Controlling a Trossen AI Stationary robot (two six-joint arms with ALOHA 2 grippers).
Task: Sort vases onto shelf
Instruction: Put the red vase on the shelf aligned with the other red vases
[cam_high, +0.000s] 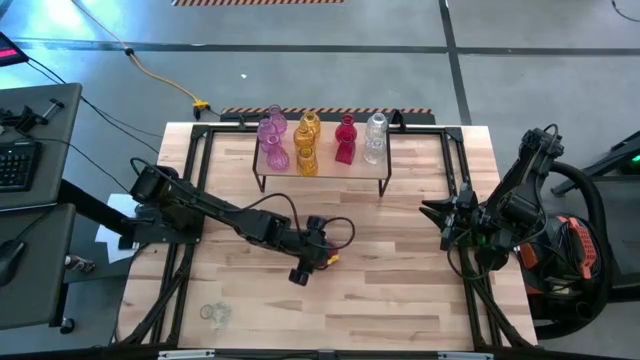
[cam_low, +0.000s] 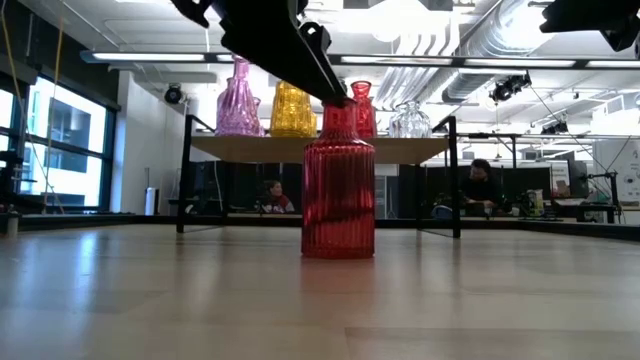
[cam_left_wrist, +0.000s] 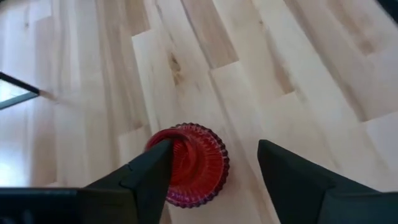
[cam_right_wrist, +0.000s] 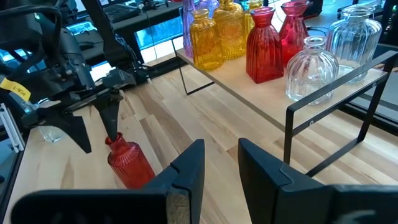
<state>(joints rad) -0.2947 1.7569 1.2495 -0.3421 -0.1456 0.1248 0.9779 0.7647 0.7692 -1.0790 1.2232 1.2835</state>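
While upright on the desk, the red ribbed vase is ungripped, just below the left end effector, fingers spread wide apart.

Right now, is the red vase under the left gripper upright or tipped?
Upright. The red vase stands on its base on the table, neck up; the left gripper is open above it.

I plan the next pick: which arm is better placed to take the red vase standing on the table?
Left. The left gripper is open just above the red vase. The right gripper waits at the table's right edge, away from it.
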